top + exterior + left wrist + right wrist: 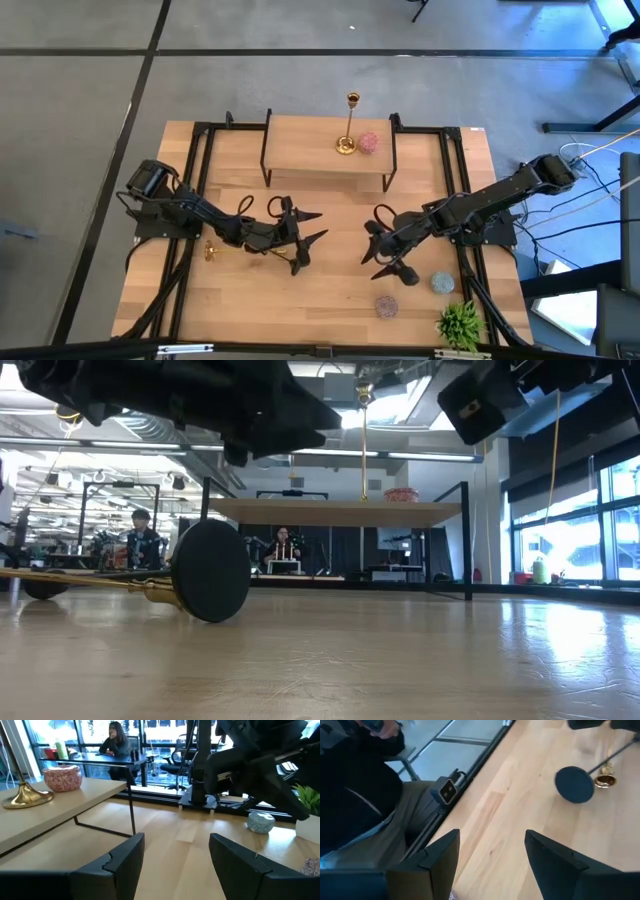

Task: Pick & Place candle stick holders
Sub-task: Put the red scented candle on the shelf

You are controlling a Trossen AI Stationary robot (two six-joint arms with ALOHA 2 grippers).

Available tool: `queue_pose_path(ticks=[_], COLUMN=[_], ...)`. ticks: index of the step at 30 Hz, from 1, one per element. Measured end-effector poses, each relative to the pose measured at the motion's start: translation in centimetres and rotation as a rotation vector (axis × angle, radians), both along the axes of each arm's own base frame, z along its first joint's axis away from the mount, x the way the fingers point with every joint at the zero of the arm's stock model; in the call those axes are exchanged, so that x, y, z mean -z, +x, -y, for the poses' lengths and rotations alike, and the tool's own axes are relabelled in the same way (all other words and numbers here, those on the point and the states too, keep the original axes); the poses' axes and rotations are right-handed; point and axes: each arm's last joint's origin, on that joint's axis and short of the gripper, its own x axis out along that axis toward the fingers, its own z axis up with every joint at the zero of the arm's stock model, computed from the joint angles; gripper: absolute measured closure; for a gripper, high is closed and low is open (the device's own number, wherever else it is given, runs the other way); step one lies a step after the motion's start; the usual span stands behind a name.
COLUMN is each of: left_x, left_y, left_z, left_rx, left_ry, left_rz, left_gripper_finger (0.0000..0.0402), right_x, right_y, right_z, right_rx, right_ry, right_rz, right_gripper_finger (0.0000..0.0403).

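- Both claws sit empty and partly open: left claw (pixel 303 243) and right claw (pixel 385 248) hover over the tabletop (pixel 340 290) just in front of the raised shelf (pixel 325 150), facing each other.
- One shiny gold candle stick holder (pixel 349 125) already stands upright on the shelf, right beside a pink speckled bowl (pixel 368 142).
- Black candle stick holder (pixel 205 571) and another gold one (pixel 90 582) lie tipped on the wood, under the left arm.
- Looks like it's between picks. Next move probably means pinching a thin, slick metal stem lying flat, so it could roll.
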Motion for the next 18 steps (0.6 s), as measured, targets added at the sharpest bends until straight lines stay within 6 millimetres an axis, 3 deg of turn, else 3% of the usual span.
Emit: queue_pose_path(ticks=[7,18], left_x=[0.2,0.6], left_y=[0.0,-0.2], left_z=[0.0,0.5], left_rx=[0.001,0.022], left_ry=[-0.001,-0.011], left_rz=[-0.019,-0.046], left_gripper_finger=[0.018,0.018], right_x=[1.3,4.6], right_y=[0.3,0.3], right_z=[0.1,-0.2], right_rx=[0.042,0.166], right_ry=[0.001,0.069], right_rz=[-0.106,-0.435], right_gripper_finger=[0.018,0.018])
